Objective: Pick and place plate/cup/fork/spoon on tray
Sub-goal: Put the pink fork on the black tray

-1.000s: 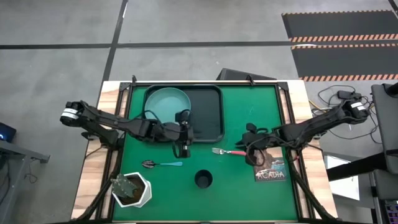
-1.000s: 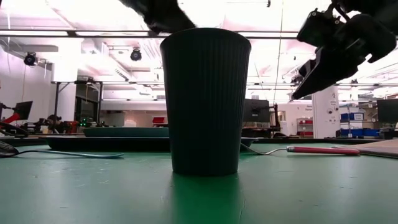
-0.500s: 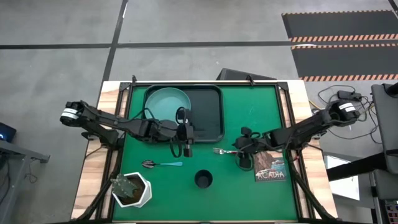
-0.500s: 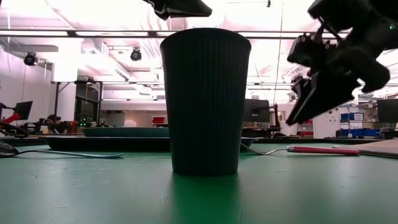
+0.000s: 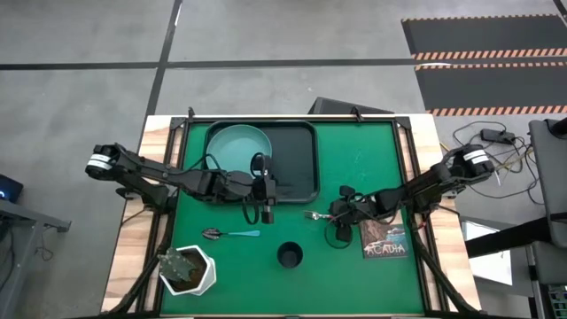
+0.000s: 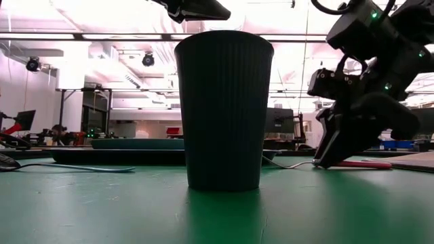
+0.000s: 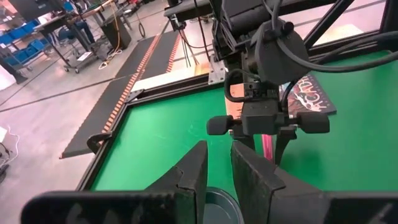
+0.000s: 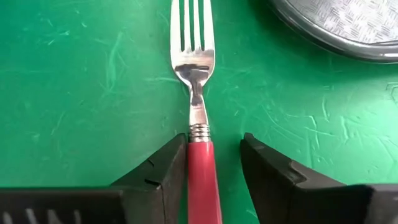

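The teal plate (image 5: 237, 146) lies in the left half of the black tray (image 5: 297, 168). My left gripper (image 5: 268, 190) hovers over the tray's near edge, narrowly open with nothing between its fingers (image 7: 219, 146). The fork (image 5: 310, 215) lies flat on the green mat, tines toward the left. My right gripper (image 5: 335, 219) is down at it and open, one finger on each side of the red handle (image 8: 200, 168), just behind the metal neck. The dark cup (image 5: 290, 255) stands upright at the near centre. The blue-handled spoon (image 5: 232, 234) lies flat to its left. My right gripper comes at the fork slanting down from the table's right, its fingers lying along the handle. One finger (image 8: 168, 162) lies right beside the handle's side and the other stands clear. I cannot tell whether that finger touches it. The fork lies flat on the mat.
A white pot with a plant (image 5: 188, 270) stands at the near left corner. A booklet (image 5: 385, 239) lies under my right arm. The tray's rounded near corner (image 8: 336, 31) is close beyond the fork's tines.
My right gripper has come down and toward the table's left, from above the fork's handle to mat level around it. My left gripper has stayed over the tray's near edge and tipped a little. The fork, cup and spoon have not moved.
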### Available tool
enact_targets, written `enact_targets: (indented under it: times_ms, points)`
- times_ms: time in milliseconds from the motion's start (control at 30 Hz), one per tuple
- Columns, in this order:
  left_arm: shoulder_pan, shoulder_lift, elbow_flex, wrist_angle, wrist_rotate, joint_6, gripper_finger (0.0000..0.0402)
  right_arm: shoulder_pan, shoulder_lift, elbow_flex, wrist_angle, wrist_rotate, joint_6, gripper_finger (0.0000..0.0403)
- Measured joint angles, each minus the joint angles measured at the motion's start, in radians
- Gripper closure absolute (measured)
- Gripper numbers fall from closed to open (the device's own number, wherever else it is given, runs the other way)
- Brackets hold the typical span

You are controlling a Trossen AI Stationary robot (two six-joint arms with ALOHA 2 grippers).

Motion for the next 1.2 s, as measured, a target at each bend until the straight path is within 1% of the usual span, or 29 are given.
enact_targets:
  times_ms: [133,300,367,600,733,833,967,1100,1200]
  points:
    - [0.000,0.000,-0.001,0.000,0.000,-0.001,0.0347,0.000,0.003,0.000,0.000,-0.005,0.024,0.0295]
    - [0.000,0.000,-0.001,0.000,0.000,-0.003,0.0347,0.000,0.004,0.000,-0.001,-0.007,0.034,0.0351]
    - [0.000,0.000,-0.001,0.000,0.000,-0.003,0.0347,0.000,0.003,0.000,-0.003,-0.007,0.034,0.0366]
    - [0.000,0.000,-0.001,0.000,0.000,-0.027,0.0347,0.000,0.003,0.001,-0.005,-0.007,0.034,0.0367]
    - [0.000,0.000,-0.001,0.000,0.000,-0.027,0.0347,0.000,-0.018,0.008,-0.022,-0.008,0.024,0.0367]
    - [0.000,0.000,-0.001,0.000,0.000,-0.029,0.0347,0.002,-0.068,0.010,-0.026,-0.007,0.004,0.0367]
    - [0.000,0.000,-0.002,0.000,0.000,-0.029,0.0347,0.002,-0.171,0.008,-0.029,-0.005,-0.022,0.0367]
    - [0.000,0.000,-0.003,0.001,0.000,-0.046,0.0347,0.018,-0.308,0.006,-0.056,0.004,-0.059,0.0367]
    - [0.000,0.000,-0.005,0.001,0.000,-0.053,0.0347,0.045,-0.415,0.000,-0.079,0.050,-0.083,0.0367]
